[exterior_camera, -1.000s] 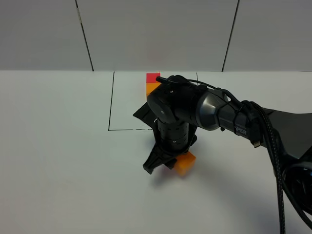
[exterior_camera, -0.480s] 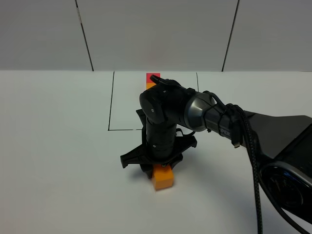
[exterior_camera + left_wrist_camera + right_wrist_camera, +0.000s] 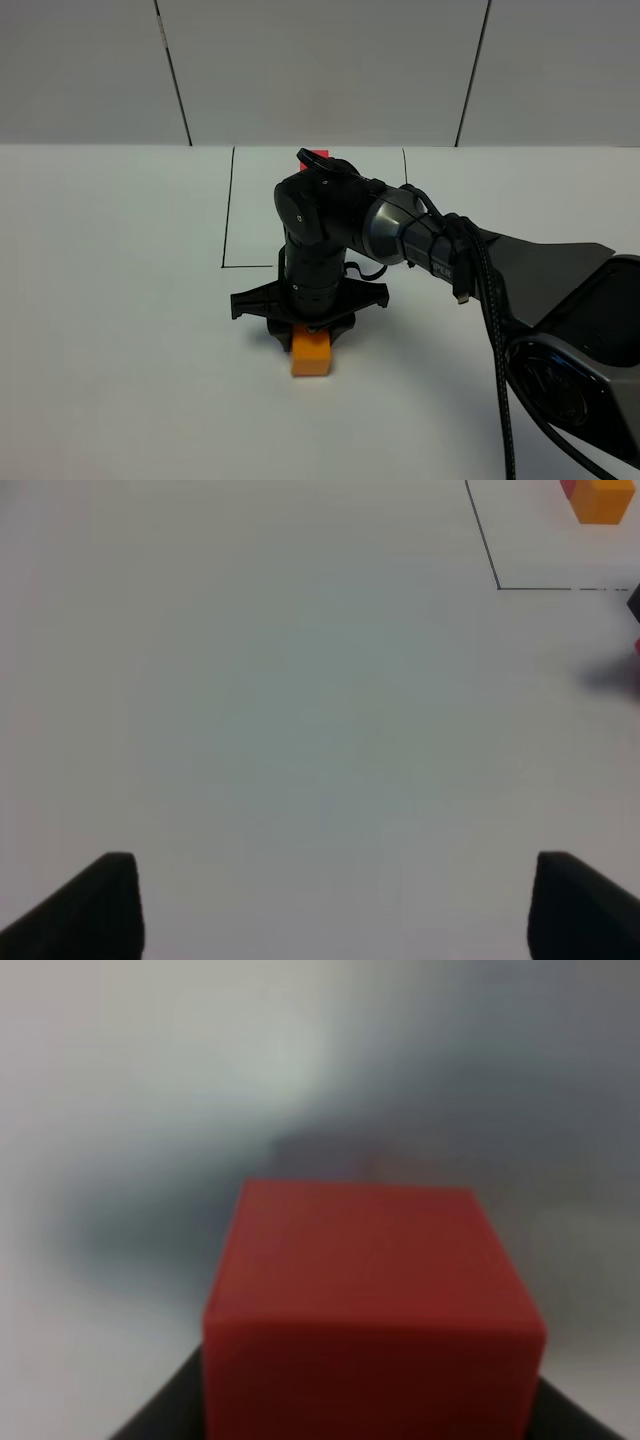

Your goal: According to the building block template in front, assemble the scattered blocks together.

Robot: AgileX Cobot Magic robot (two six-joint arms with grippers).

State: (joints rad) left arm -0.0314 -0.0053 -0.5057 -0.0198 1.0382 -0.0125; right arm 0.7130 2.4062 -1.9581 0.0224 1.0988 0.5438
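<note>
Right gripper [image 3: 308, 330] is squeezed shut on the red block [image 3: 370, 1300], with the orange block [image 3: 311, 355] already joined to it, probably to match the little pair [image 3: 598, 498].

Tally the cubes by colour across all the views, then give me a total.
Red cubes: 2 (template red cube, loose red cube)
Orange cubes: 2 (template orange cube, loose orange cube)
Total: 4
</note>
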